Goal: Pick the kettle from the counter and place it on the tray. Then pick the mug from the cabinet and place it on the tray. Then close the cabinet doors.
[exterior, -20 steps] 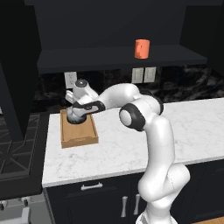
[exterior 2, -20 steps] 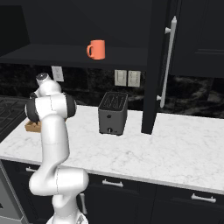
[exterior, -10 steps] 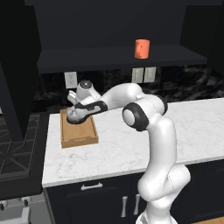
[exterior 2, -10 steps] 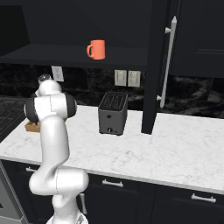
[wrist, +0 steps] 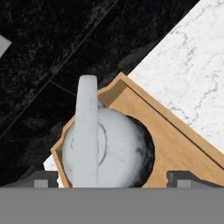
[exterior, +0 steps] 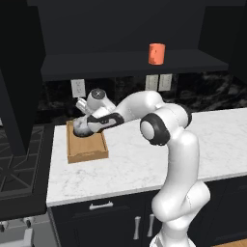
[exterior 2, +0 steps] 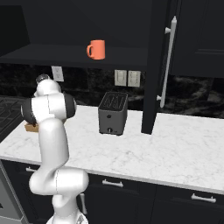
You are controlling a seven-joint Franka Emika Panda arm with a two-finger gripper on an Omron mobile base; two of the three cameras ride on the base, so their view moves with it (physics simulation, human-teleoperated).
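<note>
Claw fingers of the white robot arm's two-finger gripper (wrist: 111, 178) stand spread wide apart, one dark tip at each lower corner of the hand view, and nothing is pinched between them. Directly below sits the small, squat, round grey metal kettle (wrist: 109, 151), its thin pale handle (wrist: 86, 131) rising between the parted tips without touching either.

The kettle rests inside the rectangular light-brown wooden tray with raised edges (wrist: 175, 135), tucked into the tray's far corner near the dark backsplash. In the left base view the gripper (exterior: 83, 126) hangs over the kettle (exterior: 80, 126) at the back end of the tray (exterior: 89, 149), which lies on the white marble-patterned countertop with grey veining (exterior: 144, 159), close to the counter's left end.

Judged from this, the first step looks done: the kettle is on the tray and let go.

Two steps are left. The small orange-red cylindrical mug with a side handle (exterior 2: 96, 49) stands on the shelf of the dark upper wall cabinet (exterior 2: 65, 54), well apart from the tray. A tall dark cabinet door with a long vertical silver bar handle (exterior 2: 154, 65) stands swung open, edge-on, in the right base view. A boxy dark toaster (exterior 2: 113, 113) sits on the counter beneath the shelf.
</note>
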